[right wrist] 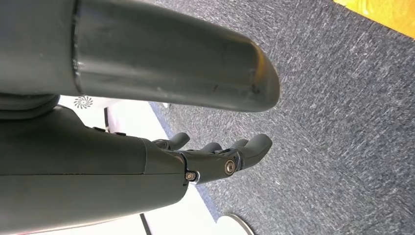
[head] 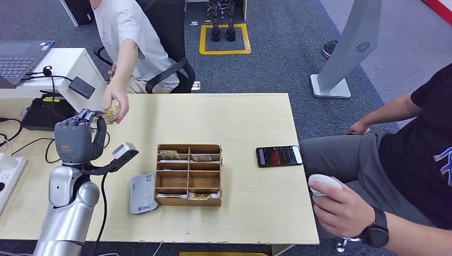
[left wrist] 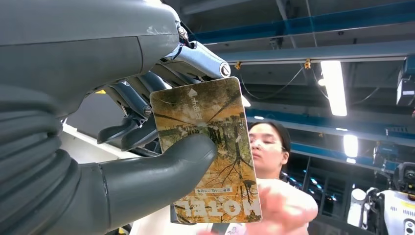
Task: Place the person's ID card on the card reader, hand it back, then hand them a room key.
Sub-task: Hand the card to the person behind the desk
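Evidently the task is judged to be in its last stage: a room key is being offered, and the handover itself is not yet completed. Whether the ID card steps were carried out cannot be confirmed from these views.

A pale wooden rectangular table (head: 250, 114) occupies the middle of the head view. On it, low and left of centre, a brown wooden compartmented card box (head: 188, 174) is seen, with cards lying in several compartments. Touching its left side, a white rounded card reader (head: 140, 193) is noted, with nothing on it. A black smartphone with a lit screen (head: 279, 156) lies to the right, well apart.

At the left of the frame the left hand (head: 77, 140) is raised, and a person's hand (head: 116, 99) is reaching to its fingertips.

In the left wrist view the golden-brown rectangular hotel key card (left wrist: 208, 149) is pinched between the thick grey thumb and the darker fingers (left wrist: 134, 105). An autumn tree scene and the word HOTEL are printed on it; it appears flat and undamaged.

The right hand (right wrist: 215, 159) is hanging over grey carpet, fingers loosely apart, holding nothing.
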Robot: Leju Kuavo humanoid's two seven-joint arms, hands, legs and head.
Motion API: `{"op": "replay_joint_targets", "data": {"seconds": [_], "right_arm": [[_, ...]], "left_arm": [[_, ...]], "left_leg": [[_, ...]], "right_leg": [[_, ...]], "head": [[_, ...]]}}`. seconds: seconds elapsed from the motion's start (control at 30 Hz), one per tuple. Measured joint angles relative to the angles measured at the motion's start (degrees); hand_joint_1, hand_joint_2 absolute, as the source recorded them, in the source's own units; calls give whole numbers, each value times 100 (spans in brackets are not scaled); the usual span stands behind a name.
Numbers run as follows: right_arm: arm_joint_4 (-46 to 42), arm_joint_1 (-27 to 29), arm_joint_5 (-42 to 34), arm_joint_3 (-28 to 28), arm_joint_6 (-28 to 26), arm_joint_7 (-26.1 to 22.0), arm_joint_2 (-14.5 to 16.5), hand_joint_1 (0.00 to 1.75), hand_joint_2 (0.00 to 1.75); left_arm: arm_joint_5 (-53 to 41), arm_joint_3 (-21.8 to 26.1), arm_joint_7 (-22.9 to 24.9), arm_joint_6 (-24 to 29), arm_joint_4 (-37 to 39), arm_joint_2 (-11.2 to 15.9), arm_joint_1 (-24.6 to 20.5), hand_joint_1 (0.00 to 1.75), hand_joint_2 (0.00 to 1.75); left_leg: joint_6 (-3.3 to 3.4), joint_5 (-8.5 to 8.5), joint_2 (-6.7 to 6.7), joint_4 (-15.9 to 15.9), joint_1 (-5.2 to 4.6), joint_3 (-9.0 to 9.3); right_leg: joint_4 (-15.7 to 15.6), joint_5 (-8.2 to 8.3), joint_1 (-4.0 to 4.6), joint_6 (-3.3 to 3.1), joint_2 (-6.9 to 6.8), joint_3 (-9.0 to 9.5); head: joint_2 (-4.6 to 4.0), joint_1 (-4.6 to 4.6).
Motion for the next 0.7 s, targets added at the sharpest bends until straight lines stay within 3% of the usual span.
{"op": "replay_joint_targets", "data": {"seconds": [0.13, 0.27, 0.37, 0.5, 0.7], "right_arm": [[3, -1, -1, 9, -1, -38, -1, 0, 0], [3, -11, -10, 19, -2, -54, -4, 0, 0], [3, -10, -39, 20, -1, -44, -7, 0, 0], [7, 9, -126, 19, -19, -5, -7, 0, 0], [17, 61, -270, -23, -77, 29, -7, 0, 0]], "left_arm": [[38, 0, 38, 0, 34, -2, -5, 175, 175], [-25, 0, 137, 1, 49, -2, -21, 0, 175], [-62, 0, 274, 0, 56, -1, -64, 0, 175], [553, -51, 592, -237, 75, -17, -139, 0, 175], [1768, -446, 718, -1623, -489, -16, 246, 0, 175]], "left_leg": [[0, 0, 0, 0, 0, 0], [0, 0, 0, 0, 0, 0], [0, 0, 0, 1, 0, 0], [0, 0, 3, 1, 0, 0], [1, -1, 6, 1, -1, -5]], "right_leg": [[0, 0, 0, 0, 0, -1], [0, 0, 0, 0, 0, -1], [0, 0, 0, 0, 0, -2], [0, 0, 0, 0, 1, -2], [0, 0, 0, 0, 4, -2]], "head": [[0, -1], [0, 0], [-1, -1], [1, -2], [1, -1]]}}
